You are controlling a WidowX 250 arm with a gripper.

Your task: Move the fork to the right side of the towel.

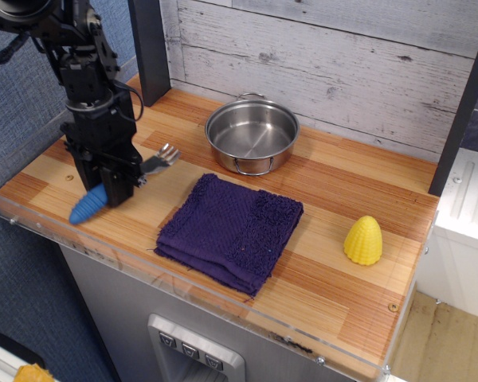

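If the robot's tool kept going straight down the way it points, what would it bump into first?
The tool points down and is already shut on the fork. Going on down, it would likely press the blue handle against the wooden counter right below. The towel lies off to the side, out of that line.

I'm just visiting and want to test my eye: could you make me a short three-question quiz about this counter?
1. True or false: the gripper is closed around the fork.
2. What lies nearest the counter's right end? A. steel pot B. yellow corn toy C. towel
3. Fill in: the fork is on the ___ side of the towel.

Key:
1. True; it grips the handle.
2. B, the corn toy; the pot sits at the back.
3. Left.
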